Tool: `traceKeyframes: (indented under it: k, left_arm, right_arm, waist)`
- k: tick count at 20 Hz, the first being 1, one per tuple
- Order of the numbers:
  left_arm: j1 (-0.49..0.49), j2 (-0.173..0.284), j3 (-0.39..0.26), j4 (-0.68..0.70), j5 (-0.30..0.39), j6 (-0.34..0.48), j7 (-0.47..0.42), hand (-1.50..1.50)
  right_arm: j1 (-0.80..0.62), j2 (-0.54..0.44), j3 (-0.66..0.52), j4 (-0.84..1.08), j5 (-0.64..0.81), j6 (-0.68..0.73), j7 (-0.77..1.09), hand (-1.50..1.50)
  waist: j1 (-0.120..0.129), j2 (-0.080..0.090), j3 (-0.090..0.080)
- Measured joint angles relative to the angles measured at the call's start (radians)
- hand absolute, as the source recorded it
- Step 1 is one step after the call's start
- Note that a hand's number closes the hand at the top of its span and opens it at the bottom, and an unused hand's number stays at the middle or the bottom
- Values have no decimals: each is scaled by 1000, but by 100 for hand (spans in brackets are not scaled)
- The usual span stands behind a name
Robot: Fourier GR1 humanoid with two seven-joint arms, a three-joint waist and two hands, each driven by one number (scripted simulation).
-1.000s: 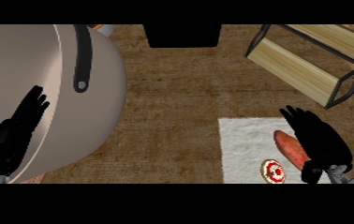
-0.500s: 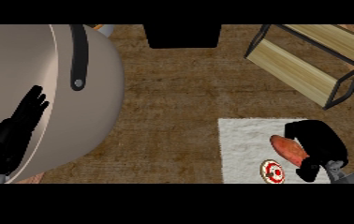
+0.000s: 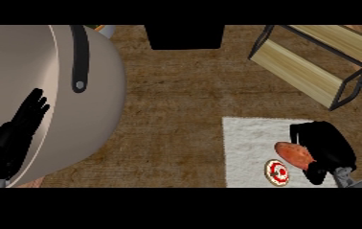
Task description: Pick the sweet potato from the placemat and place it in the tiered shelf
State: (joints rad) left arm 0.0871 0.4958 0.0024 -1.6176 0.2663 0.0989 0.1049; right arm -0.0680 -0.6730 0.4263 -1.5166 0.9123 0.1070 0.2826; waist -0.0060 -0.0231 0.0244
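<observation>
An orange-brown sweet potato lies on the white placemat at the lower right. My right hand covers its right side, fingers curled down around it. The tiered shelf, light wood boards in a black frame, stands at the upper right, apart from the hand. My left hand rests open at the left edge, fingers up, over the big pan.
A large beige pan with a black handle fills the left side. A small round red-and-white object lies on the placemat just below the sweet potato. A black block sits at the top centre.
My right hand went from open fingers beside the sweet potato to curled fingers over it. The sweet potato still lies on the placemat. The left hand has not moved.
</observation>
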Motion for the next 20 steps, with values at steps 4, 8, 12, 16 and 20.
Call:
traceKeyframes:
  k: [4, 8, 12, 16, 20]
  left_arm:
    - [11, -5, 5, -4, -6, -5, -4, 0]
    - [8, -12, 1, -11, -14, -2, -3, 0]
    - [7, -15, -5, -21, -17, -6, 6, 0]
    - [0, -16, 2, -12, -15, -10, 15, 0]
    - [-1, -18, 8, -6, -25, -5, 18, 0]
  right_arm:
    - [-2, -4, -38, -76, -10, -6, 10, 150]
    - [-99, 127, -91, -76, -18, 0, 192, 150]
    - [-240, 270, -151, -50, -4, -4, 414, 150]
    - [-360, 358, -193, -79, 15, 9, 579, 150]
    - [-450, 428, -245, -170, -9, 34, 692, 150]
  waist:
    - [-3, 2, 2]
    - [10, 9, 0]
    - [25, 14, -4]
    - [17, 11, -3]
    - [4, 7, -1]
